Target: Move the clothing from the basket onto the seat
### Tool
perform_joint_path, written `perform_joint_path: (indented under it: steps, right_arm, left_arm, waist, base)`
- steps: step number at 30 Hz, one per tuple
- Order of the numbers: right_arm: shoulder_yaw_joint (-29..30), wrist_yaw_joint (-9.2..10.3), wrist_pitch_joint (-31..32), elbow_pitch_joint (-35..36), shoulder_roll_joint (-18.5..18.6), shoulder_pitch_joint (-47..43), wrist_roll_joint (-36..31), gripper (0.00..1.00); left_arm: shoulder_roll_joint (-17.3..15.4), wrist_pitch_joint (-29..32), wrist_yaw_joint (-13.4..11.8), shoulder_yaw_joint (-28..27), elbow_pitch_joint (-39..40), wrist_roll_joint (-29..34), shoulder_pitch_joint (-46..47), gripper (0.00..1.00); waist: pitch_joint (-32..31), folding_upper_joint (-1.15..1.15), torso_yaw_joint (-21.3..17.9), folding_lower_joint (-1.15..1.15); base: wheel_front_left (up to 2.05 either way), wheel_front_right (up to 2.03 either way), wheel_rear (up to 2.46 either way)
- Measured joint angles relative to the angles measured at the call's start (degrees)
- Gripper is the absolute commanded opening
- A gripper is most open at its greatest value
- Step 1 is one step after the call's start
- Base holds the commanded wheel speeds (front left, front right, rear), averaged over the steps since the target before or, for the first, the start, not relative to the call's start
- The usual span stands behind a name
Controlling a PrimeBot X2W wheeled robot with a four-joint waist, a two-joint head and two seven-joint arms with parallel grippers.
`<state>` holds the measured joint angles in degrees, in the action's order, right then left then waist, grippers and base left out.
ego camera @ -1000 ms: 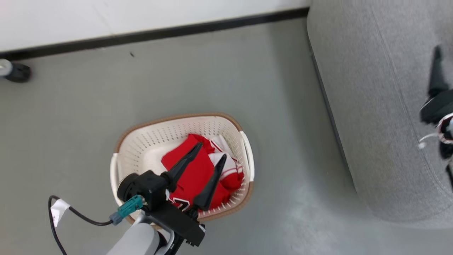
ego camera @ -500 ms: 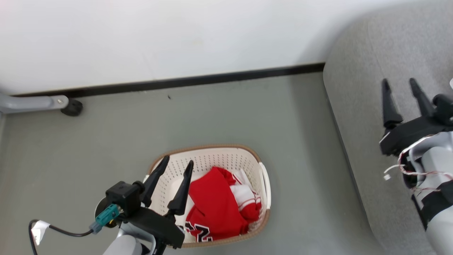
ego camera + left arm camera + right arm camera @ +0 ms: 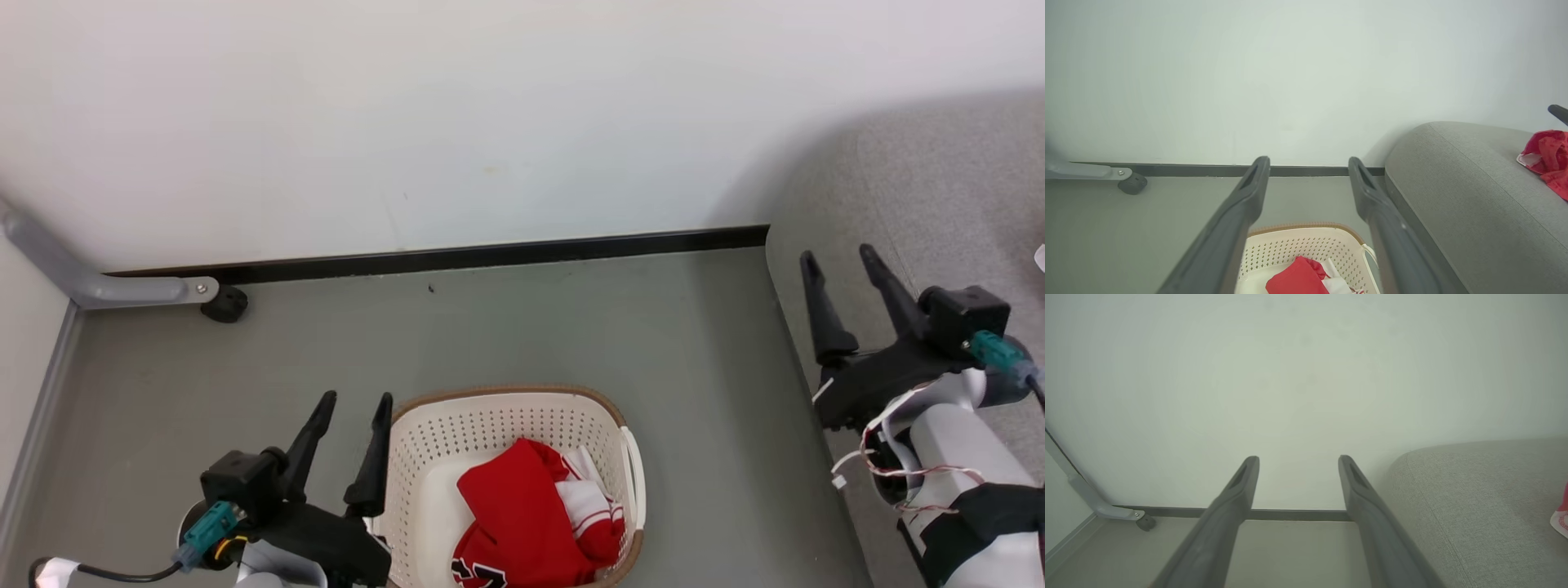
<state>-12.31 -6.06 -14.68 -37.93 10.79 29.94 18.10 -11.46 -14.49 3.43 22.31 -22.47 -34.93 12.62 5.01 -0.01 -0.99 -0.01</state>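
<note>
The cream basket [image 3: 571, 408] stands on the grey floor with red and white clothing [image 3: 522, 514] bunched inside; a dark number shows at its near edge. My left gripper [image 3: 356, 398] is open and empty, just left of the basket's rim. In the left wrist view its fingers [image 3: 1308, 160] frame the basket [image 3: 1306, 225] and the clothing [image 3: 1296, 279]. My right gripper [image 3: 837, 255] is open and empty over the left edge of the grey seat [image 3: 922, 188]. Another red piece of clothing [image 3: 1547, 157] lies on the seat [image 3: 1453, 183].
A white wall with a black baseboard [image 3: 490, 255] runs behind the basket. A grey metal leg with a dark caster [image 3: 224, 304] stands at the far left by the wall. Bare grey floor [image 3: 702, 425] separates basket and seat.
The head camera has tilted up, bringing the wall into view. My left gripper has drawn back from above the clothing to beside the basket's left rim. The right gripper has come into view, still open.
</note>
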Motion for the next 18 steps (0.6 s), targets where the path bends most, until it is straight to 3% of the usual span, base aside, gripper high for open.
perform_joint_path:
  steps: [18]
  right_arm:
    - [-1.23, 0.57, 0.0, 6.98, -4.65, -11.31, -0.04, 1.0]
  left_arm:
    - [0.33, 0.0, -4.05, -8.78, -0.78, 2.25, -5.56, 1.0]
  waist:
    - [-4.78, 0.01, 0.12, 0.0]
  base:
    - [0.0, 0.0, 0.0]
